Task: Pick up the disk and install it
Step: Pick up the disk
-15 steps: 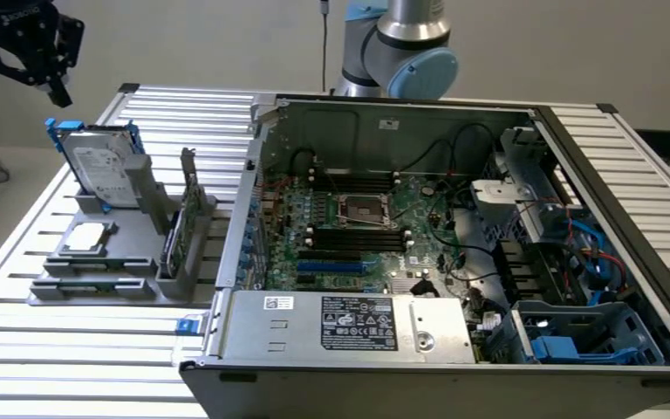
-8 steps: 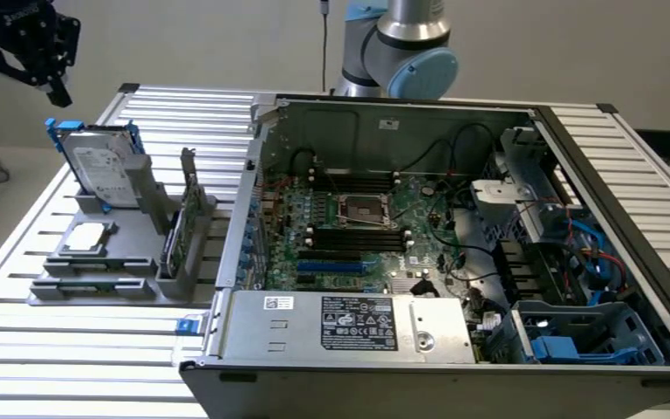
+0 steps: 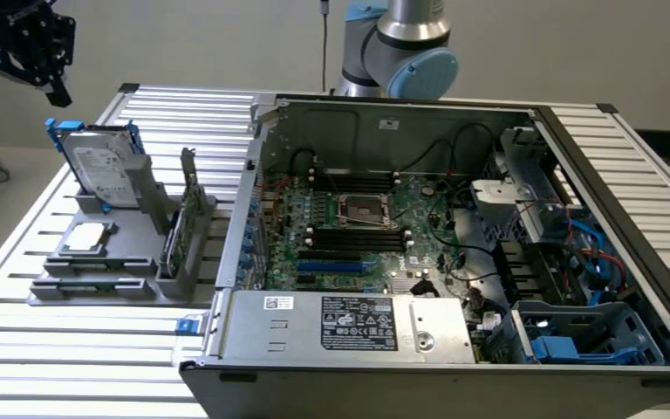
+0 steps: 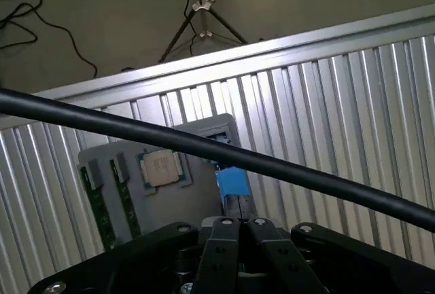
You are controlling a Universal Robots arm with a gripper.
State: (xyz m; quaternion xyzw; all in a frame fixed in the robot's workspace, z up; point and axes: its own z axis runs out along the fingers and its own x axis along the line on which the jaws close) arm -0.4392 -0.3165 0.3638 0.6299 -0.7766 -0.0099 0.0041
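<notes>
In the exterior view, the gripper (image 3: 56, 87) hangs at the view's upper left with its jaws shut and nothing in them. It is above and apart from the disk (image 3: 100, 170). The disk stands on edge in a grey holder (image 3: 102, 281) on the slatted table (image 3: 79, 367), at the view's left of the open computer case (image 3: 382, 131). The step in hand looks like the approach for the pick. The jaws would have to be spread before they reach the disk, and the descent should be straight, since the disk leans slightly in its slot.

In the wrist view, the gripper (image 4: 236, 214) points down with its fingers together, just short of the disk's blue rail (image 4: 231, 182). A square chip (image 4: 161, 170) lies beside it in the holder (image 4: 197, 202). A black cable (image 4: 204, 148) crosses in front, so centring on the rail needs care.
</notes>
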